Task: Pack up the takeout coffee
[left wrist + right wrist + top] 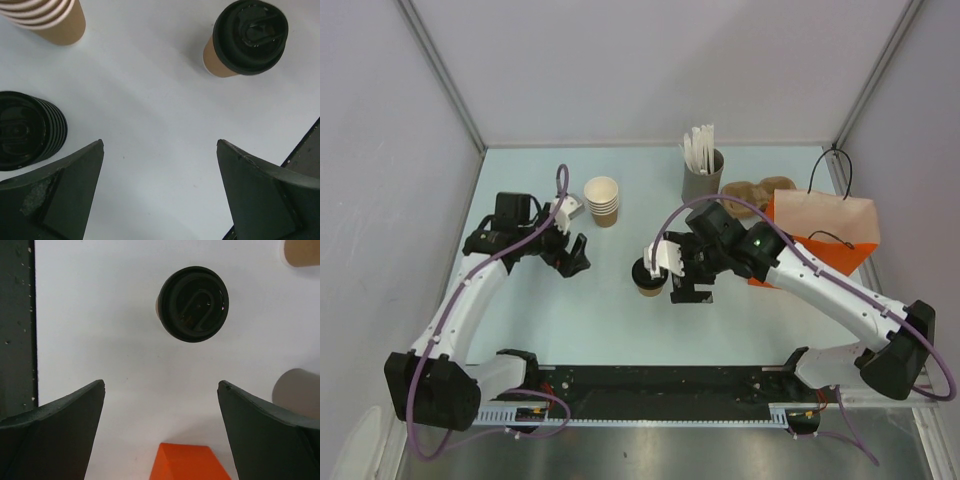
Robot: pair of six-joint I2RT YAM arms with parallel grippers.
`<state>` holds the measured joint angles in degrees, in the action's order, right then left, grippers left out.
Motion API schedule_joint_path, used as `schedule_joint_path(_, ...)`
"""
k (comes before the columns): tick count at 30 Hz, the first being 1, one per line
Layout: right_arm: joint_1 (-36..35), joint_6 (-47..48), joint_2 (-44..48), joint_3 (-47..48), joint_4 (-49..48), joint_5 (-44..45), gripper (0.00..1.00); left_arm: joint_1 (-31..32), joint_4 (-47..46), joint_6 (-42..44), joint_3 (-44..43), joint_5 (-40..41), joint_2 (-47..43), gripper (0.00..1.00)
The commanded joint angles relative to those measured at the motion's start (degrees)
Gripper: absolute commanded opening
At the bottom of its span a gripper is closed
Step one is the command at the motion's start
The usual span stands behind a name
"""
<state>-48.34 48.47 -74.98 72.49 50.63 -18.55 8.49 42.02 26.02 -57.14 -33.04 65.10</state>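
1. Your L gripper: jaws spread wide, nothing btwn them, only the bare white table below. In the top view it hangs over the left-centre of the table.
2. Your R gripper: jaws also wide apart and holding nothing, w/ bare table btwn the fingers.
3. The takeout coffee is a tan cup w/ its black lid on. It stands upright approx mid-table, btwn your two grippers.
4. In the top view the cup sits just beside the R gripper, on the side toward the L arm. Neither gripper touches it.
5. R wrist view: the cup is ahead of the fingertips, roughly centred btwn them, seen from above w/ the lid facing you.
6. L wrist view: the cup is at upper right, apart from both fingers.
7. The orange paper bag is at the far right of the table, behind the R arm, black handles showing. It's well apart from the cup, and the cup isn't in it. An orange corner shows at the bottom of the R wrist view.
8. The stack of lidless tan cups stands upright on the far side, near the L gripper.
9. The stack of black lids is just beside the finger at the picture's left in the L wrist view. In the top view the arm hides it.
10. The grey holder w/ white sticks is at far centre. The brown items lie btwn it and the bag; can't tell what they are.
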Motion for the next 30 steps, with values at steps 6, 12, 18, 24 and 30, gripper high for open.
schedule_joint_path(6,-1.06,12.87,-4.11,-0.33,-4.40,2.11,0.94,-0.84,-3.79,0.35,4.50,0.43,-3.31,1.00)
schedule_joint_path(12,-1.94,13.76,-9.30,-0.33,-6.77,0.89,0.76,-0.84,-4.58,0.17,5.55,0.69,-2.52,0.99)
schedule_joint_path(18,-2.11,13.93,-11.06,-0.33,-10.20,0.00,0.66,-0.84,-4.84,0.08,5.90,0.52,-1.99,0.99)
schedule_joint_path(24,-2.11,14.20,-13.43,-0.33,-11.70,-1.32,0.56,-0.84,-5.28,-0.01,6.43,0.60,-1.03,1.00)
schedule_joint_path(30,-2.29,13.76,-16.07,-0.24,-12.84,-1.58,0.50,-0.84,-5.37,-0.09,6.61,0.43,-0.77,1.00)
